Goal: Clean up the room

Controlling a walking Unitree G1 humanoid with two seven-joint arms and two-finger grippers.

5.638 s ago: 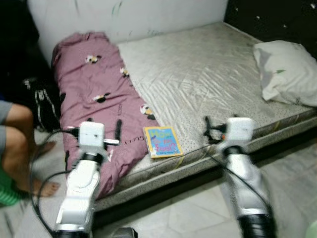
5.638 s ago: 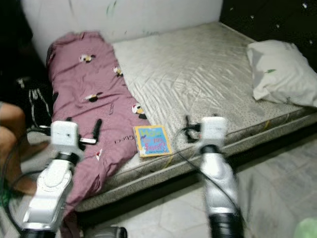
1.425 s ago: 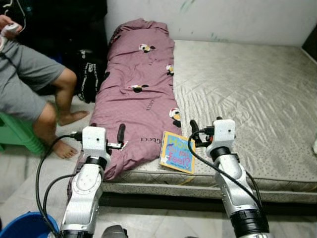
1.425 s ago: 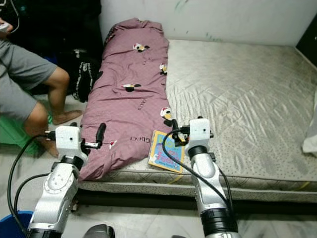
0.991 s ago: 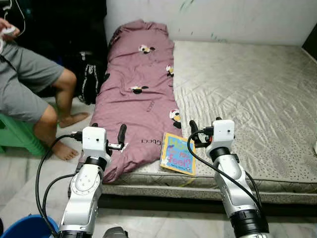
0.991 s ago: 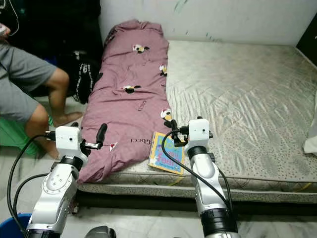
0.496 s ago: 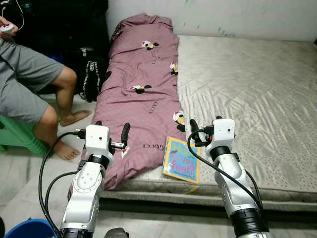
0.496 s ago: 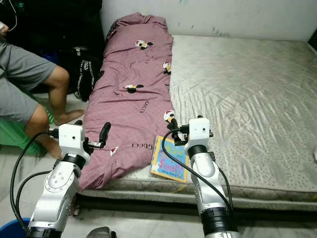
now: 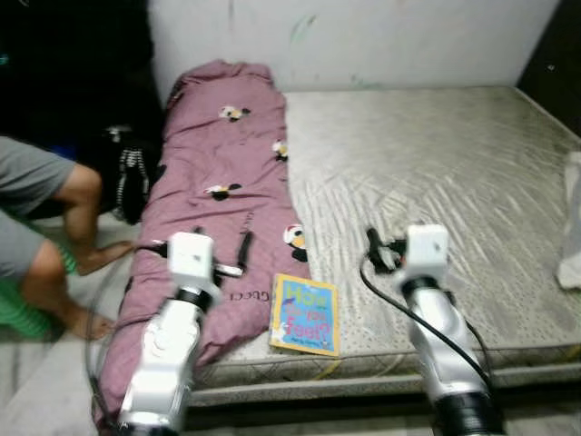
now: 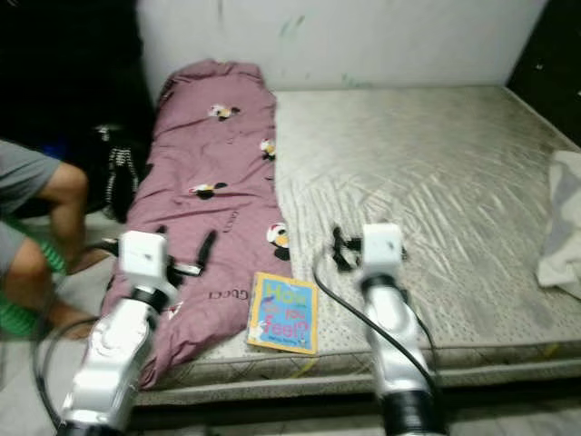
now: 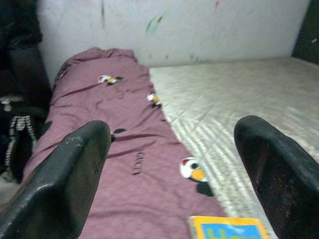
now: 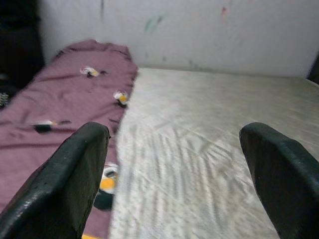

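1. Standing at the long edge of the bare grey quilted mattress point(image 9: 436, 163), we hold both arms out with nothing in them: the left gripper point(image 11: 169, 164) is spread wide and the right gripper point(image 12: 174, 169) likewise.
2. Our likely target, the thin blue-and-yellow picture book point(image 9: 306, 314), lies flat near the mattress's front edge, touching the mauve cartoon-print quilt point(image 9: 218, 191).
3. Pinching a flat book risks pushing it off that edge, or snagging quilt fabric with it.
4. Left of the mattress sits a person, bare leg point(image 9: 68, 218) close; swinging our left arm could strike them.
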